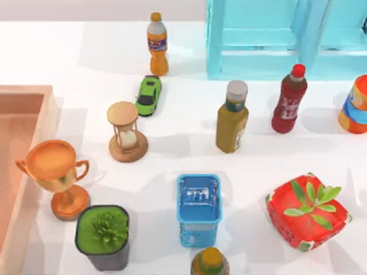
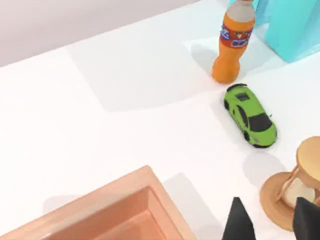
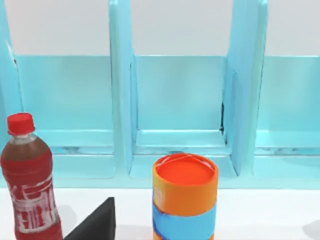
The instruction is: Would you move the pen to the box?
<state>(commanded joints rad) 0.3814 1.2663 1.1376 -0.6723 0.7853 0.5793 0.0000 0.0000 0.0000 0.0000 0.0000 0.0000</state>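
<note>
Box (image 1: 23, 109) at table's left edge

Bright even light, soft pale shadows — sharp throughout

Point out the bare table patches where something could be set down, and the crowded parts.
Widest free patch: the far-left table, between box, orange soda bottle and green toy car. A smaller one lies between blue basket and red carton. Crowded: trophy, potted plant, hourglass.
</note>
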